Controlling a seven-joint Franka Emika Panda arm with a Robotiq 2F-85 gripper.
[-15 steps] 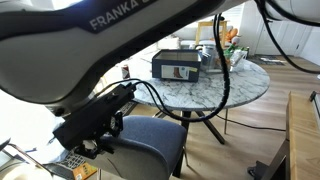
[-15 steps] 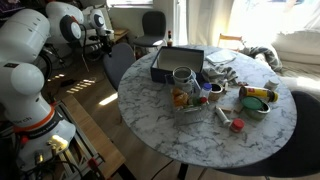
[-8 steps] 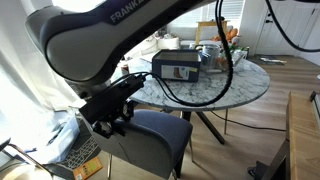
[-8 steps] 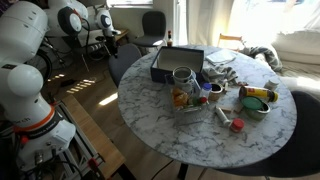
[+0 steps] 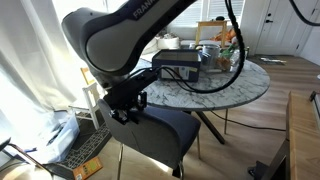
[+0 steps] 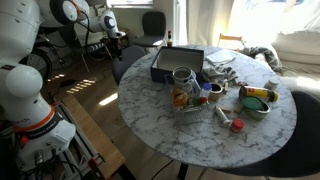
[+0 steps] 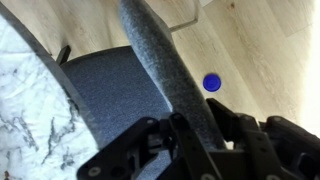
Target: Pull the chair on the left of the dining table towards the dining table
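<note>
The dark blue-grey upholstered chair point(image 5: 160, 132) stands at the edge of the round marble-look dining table point(image 5: 240, 88), its seat partly under the top. My gripper point(image 5: 127, 108) is shut on the chair's curved padded back. In the wrist view the back point(image 7: 160, 60) runs between my two black fingers point(image 7: 208, 122), with the seat point(image 7: 110, 90) and the table's edge point(image 7: 25, 95) to the left. In an exterior view the chair point(image 6: 126, 64) sits at the table's far left side point(image 6: 150, 110), with my gripper point(image 6: 113, 40) at its back.
The table holds a dark box point(image 5: 180, 66), jars, bowls and small items point(image 6: 185, 90). A blue disc point(image 7: 211, 83) lies on the wooden floor. A white curtain point(image 5: 35, 70) and a flat box point(image 5: 85, 150) on the floor are behind the chair. Another dark chair point(image 6: 153, 24) stands far back.
My gripper and the chair have moved towards the table together. The chair's seat now reaches under the table's edge, and the arm has swung away from the camera.
</note>
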